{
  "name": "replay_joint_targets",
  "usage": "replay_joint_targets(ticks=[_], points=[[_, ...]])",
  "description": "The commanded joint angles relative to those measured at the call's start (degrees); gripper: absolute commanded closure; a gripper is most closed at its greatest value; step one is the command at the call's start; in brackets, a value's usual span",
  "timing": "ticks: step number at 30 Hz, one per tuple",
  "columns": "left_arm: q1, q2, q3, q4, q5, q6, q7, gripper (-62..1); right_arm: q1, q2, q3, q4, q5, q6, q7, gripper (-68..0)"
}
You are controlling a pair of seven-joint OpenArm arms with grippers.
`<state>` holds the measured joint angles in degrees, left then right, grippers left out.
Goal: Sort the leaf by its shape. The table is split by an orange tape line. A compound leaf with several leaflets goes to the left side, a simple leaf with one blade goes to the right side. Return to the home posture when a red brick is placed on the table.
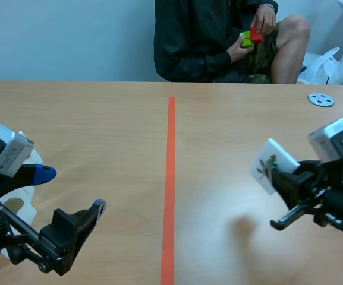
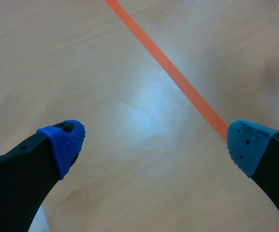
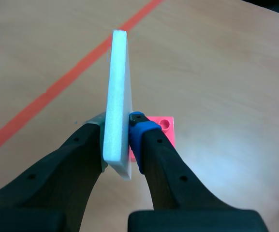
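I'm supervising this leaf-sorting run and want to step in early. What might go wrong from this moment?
1. The right gripper pinches the upright white foam card only near its lower edge, so it may pivot or slip.
2. A red studded brick seems to lie on the table just beyond the gripper: the go-home cue may be missed, or the card lowered onto it.
3. The card hangs right of the orange tape line; a compound leaf released here would be missorted.

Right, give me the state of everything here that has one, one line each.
card: clamped, lifted off the table, right of the tape line.
left gripper: jaws open, empty.
right gripper: jaws shut on the card.
red brick: seems to lie on the table just beyond the right gripper, partly hidden.
person's bricks: held up, off the table.
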<state>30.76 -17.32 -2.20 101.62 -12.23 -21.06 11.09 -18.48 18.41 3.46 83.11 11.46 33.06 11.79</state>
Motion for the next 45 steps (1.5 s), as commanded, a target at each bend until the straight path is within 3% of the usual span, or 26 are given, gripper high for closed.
replay_joint_targets(ticks=[1, 6, 10, 14, 23, 31, 35, 41, 45], points=[[-0.13, 0.00, -0.20, 0.46, -0.61, -0.07, -0.83, -62.3, 0.24, 0.46, 2.23, 0.59, 2.23, -0.13, -0.46, -1.5], [-0.13, 0.00, -0.20, 0.46, -0.61, -0.07, -0.98, -62.3, -0.57, 0.00, 10.23, 0.57, 6.27, -0.13, -4.33, -1.5], [-0.13, 0.00, -0.20, 0.46, -0.61, -0.07, -0.98, -62.3, -0.31, 0.02, 12.44, 0.39, 7.08, -1.64, -6.78, -1.5], [-0.13, 0.00, -0.20, 0.46, -0.61, -0.07, -1.01, -62.3, 1.49, -0.04, 12.44, -2.16, 7.23, -4.98, -7.23, -1.5], [-0.13, 0.00, -0.20, 0.46, -0.63, -0.07, -0.98, -62.3, 10.21, -0.02, 12.28, -15.52, 7.23, -5.22, -7.13, -1.5], [-0.13, 0.00, -0.20, 0.46, -1.73, -0.07, -0.96, -62.3, 14.86, -0.02, 12.28, -23.23, 6.97, -6.82, -6.27, -1.5], [-0.13, 0.00, -0.20, 0.46, -1.73, -0.07, -0.96, -62.3, 15.61, -0.07, 12.28, -24.85, 6.78, -7.30, -6.10, -1.5], [-0.13, 0.00, -0.20, 0.46, -1.73, -0.07, -0.96, -62.3, 15.47, -0.96, 12.28, -25.22, 6.23, -11.39, -6.32, -5.5], [-0.13, 0.00, -0.20, 0.46, -1.73, -0.07, -0.96, -62.3, 15.45, -1.75, 12.28, -25.22, 5.22, -11.89, -6.36, -5.5]])
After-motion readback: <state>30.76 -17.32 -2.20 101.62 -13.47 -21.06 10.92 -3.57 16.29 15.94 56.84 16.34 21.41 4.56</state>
